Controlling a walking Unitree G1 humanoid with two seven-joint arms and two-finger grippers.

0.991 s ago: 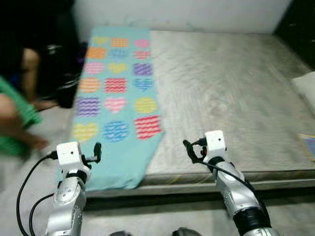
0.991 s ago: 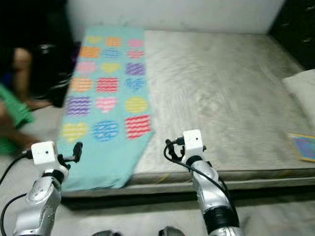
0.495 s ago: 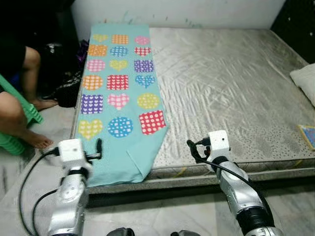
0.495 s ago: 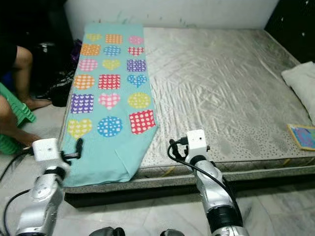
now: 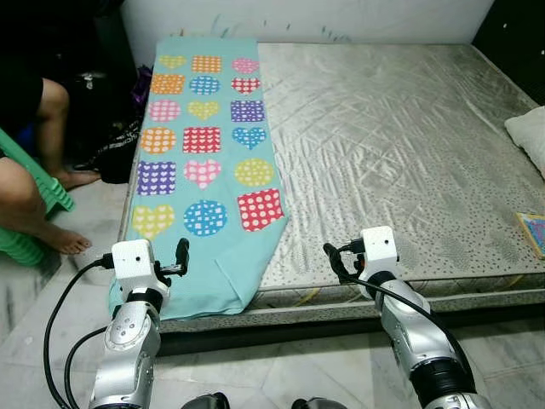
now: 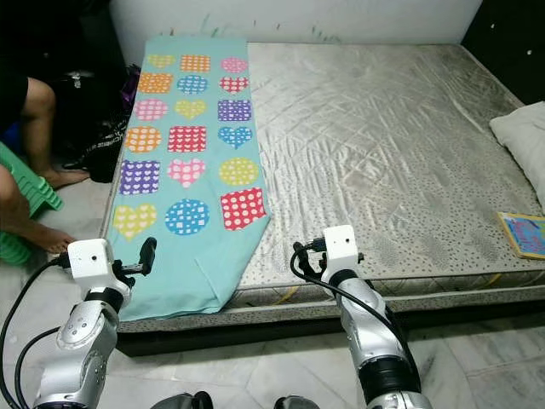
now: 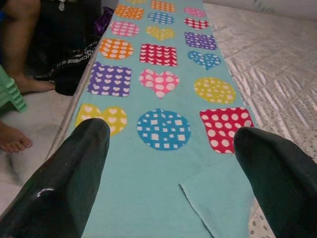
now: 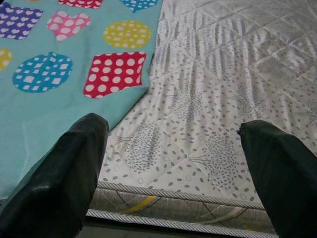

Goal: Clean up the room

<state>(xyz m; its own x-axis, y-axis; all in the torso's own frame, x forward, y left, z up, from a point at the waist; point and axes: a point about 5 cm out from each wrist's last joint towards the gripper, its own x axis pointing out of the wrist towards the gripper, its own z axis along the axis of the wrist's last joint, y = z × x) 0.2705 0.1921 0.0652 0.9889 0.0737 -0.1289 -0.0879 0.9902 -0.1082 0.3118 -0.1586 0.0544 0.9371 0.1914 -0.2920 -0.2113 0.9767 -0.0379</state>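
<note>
blanket (image 5: 204, 162) lengthwise along mattress (image 5: 400, 153) (flat)

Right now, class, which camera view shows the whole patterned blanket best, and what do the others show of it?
The left eye view: the whole blanket lies along the mattress, its near end draped over the edge. The right eye view shows much the same. The left wrist view shows its near end between open fingers.

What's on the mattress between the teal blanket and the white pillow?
Nothing: in the left eye view the teal blanket and white pillow are separated by bare grey mattress.
</note>
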